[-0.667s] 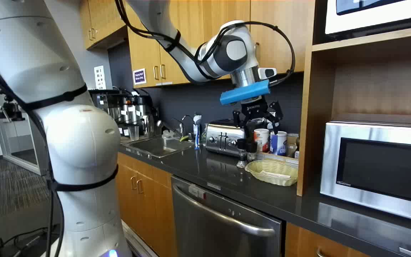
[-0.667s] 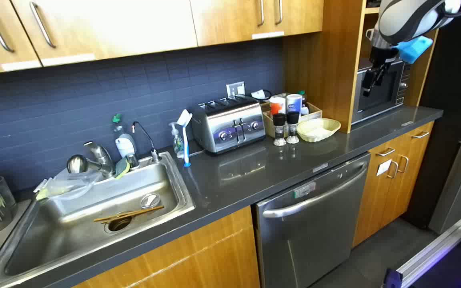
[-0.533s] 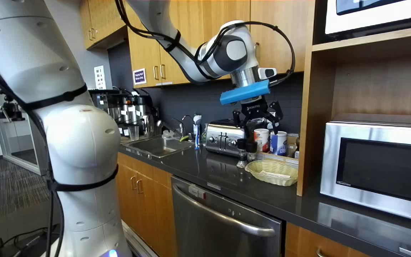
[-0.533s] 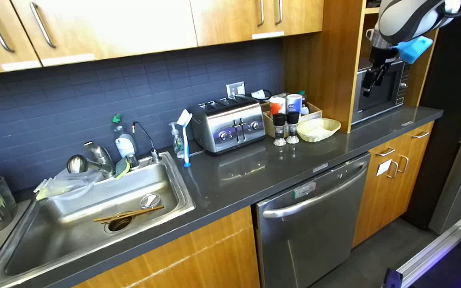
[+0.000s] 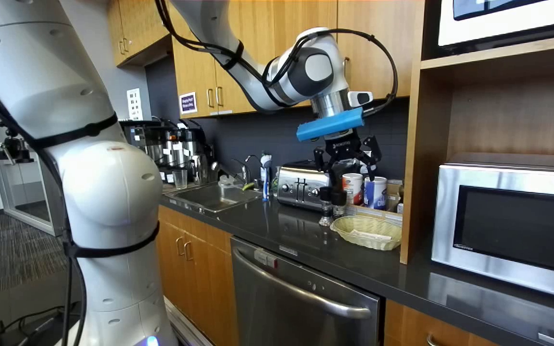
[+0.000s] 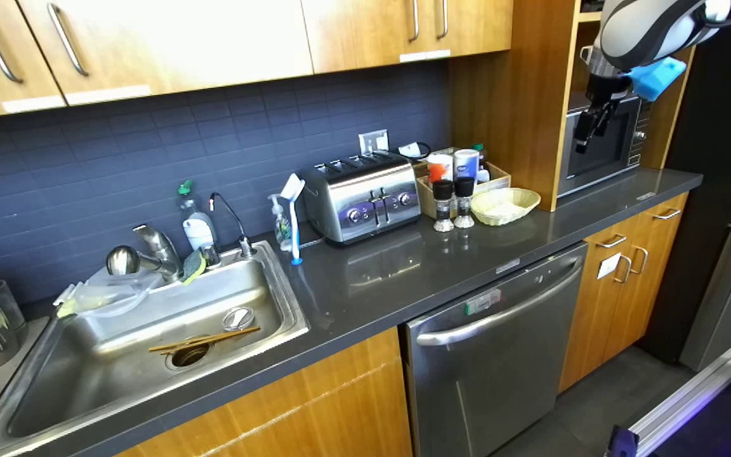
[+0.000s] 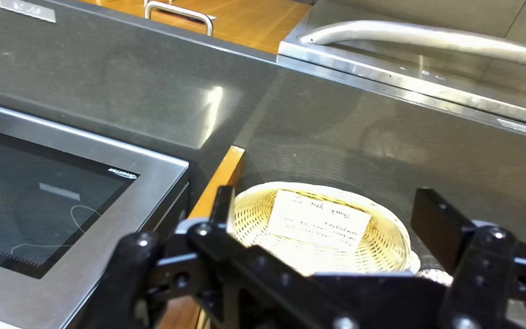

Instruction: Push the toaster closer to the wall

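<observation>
Nothing's budged in the last half second as far as I can see: your gripper point(image 7: 327, 211) hangs mid-air, jaws wide, nothing between them. The wall point(image 6: 213, 146) is off beyond the jaws, well apart. The panel point(image 7: 228, 168) lines up with one side of the jaws in the wrist view, so swing across low and you could clip it. The toaster point(image 6: 365, 197) sits lower than the jaws and well off to the side, out of the wrist view, and I can't tell how much gap is behind it. Push blind and you may overdo it; push off-centre and it'll probably twist. The basket point(image 7: 387, 237) is below the jaws, easy to drag if you drop early. Shakers point(image 6: 443, 206) stand between basket and toaster, and I'd bet spread jaws would topple them on a sideways approach.
</observation>
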You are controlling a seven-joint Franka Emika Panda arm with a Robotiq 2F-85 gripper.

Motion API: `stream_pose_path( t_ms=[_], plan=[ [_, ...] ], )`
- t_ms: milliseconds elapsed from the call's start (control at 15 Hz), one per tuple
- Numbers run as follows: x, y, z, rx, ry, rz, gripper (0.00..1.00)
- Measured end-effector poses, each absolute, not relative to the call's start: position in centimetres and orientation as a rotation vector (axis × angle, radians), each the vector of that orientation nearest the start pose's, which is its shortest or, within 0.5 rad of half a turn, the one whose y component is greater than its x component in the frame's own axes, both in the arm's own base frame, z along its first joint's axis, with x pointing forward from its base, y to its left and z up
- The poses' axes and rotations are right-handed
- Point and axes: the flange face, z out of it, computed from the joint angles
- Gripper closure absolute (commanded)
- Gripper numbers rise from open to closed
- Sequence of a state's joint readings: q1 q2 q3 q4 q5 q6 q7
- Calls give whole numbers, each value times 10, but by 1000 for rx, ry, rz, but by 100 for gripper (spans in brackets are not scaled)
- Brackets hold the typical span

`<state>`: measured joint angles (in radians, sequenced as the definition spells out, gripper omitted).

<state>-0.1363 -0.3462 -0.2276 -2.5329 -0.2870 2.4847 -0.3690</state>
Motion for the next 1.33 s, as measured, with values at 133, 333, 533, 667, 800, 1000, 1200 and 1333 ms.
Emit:
stream_pose_path(
  t_ms=[133,333,533,667,800,1000,1200,1333],
  plan=[
    [418,-159,423,-3327,-349,-387,0],
    [418,-159,423,-3327,-349,-387,0],
    [418,-159,423,-3327,-349,-387,0],
    [418,-159,423,-3327,-348,-387,0],
    [419,-159,423,-3327,-348,-387,0],
    [418,-159,423,-3326,-349,-384,0],
    [415,-157,415,-3322,-366,-357,0],
    [410,-154,408,-3320,-392,-327,0]
  ],
)
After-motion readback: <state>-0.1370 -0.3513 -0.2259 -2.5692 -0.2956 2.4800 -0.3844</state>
